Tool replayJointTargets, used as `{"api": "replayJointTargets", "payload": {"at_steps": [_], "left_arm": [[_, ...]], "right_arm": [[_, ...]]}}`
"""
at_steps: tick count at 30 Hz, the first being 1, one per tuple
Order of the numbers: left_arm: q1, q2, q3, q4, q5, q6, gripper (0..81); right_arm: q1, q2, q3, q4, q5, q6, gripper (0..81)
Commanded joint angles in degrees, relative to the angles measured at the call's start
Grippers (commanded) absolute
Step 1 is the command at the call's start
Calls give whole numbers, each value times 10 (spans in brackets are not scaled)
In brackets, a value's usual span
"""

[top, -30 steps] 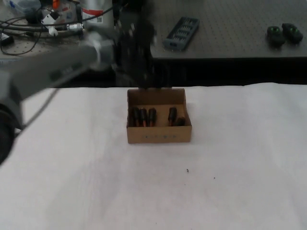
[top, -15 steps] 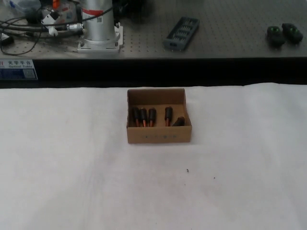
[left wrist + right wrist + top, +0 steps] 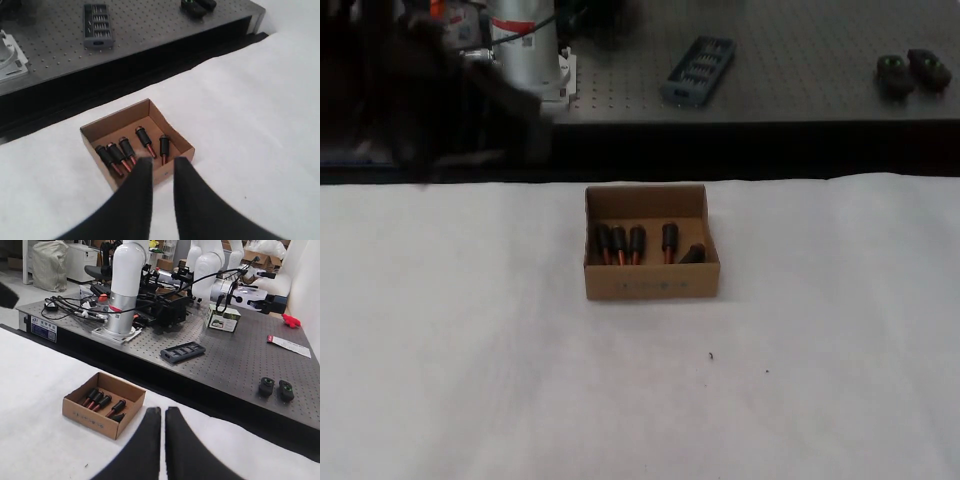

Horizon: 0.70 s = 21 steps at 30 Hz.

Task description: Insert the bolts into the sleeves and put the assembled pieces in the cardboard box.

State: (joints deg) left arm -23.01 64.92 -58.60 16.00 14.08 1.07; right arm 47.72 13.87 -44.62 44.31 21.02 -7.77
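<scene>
Two dark fingers of the left hand (image 3: 163,162) stand slightly spread, with nothing between them. The hand hangs high up, off to the left of the cardboard box (image 3: 120,120), and part of the box's wall shows through the gap.

The right hand (image 3: 163,411) has its fingers pressed almost together, with only a sliver of white between them, and it pinches nothing. It hangs over the white cloth (image 3: 45,440), well apart from the box (image 3: 92,420).

The open box (image 3: 650,283) sits on the cloth-covered tabletop (image 3: 640,400), near its far edge. Five assembled pieces (image 3: 620,243), each with a black sleeve and a copper-coloured bolt end, lie inside on the box floor. Three are side by side, a fourth is near them, and a fifth is tilted in a corner.

Behind the cloth is a grey perforated metal table (image 3: 800,60). It carries a grey slotted case (image 3: 698,68), two small dark round parts (image 3: 915,70) and a white robot base (image 3: 122,290) among cables. A dark, blurred arm (image 3: 420,100) crosses the far left of the high view, and it is the left one.
</scene>
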Motion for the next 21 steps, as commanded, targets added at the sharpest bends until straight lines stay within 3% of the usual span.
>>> {"api": "replayJointTargets", "payload": {"at_steps": [1, 11, 21], "left_arm": [[0, -106, 102, -29, -10, -11, 117], [0, -348, 309, -29, -81, -29, 117], [0, -502, 467, -28, -115, -28, 117]], "right_arm": [[-2, -6, -2, 1, -9, -5, 34], [-2, -4, 82, 13, -196, -26, 34], [-2, -2, 213, 12, -194, -26, 34]]}}
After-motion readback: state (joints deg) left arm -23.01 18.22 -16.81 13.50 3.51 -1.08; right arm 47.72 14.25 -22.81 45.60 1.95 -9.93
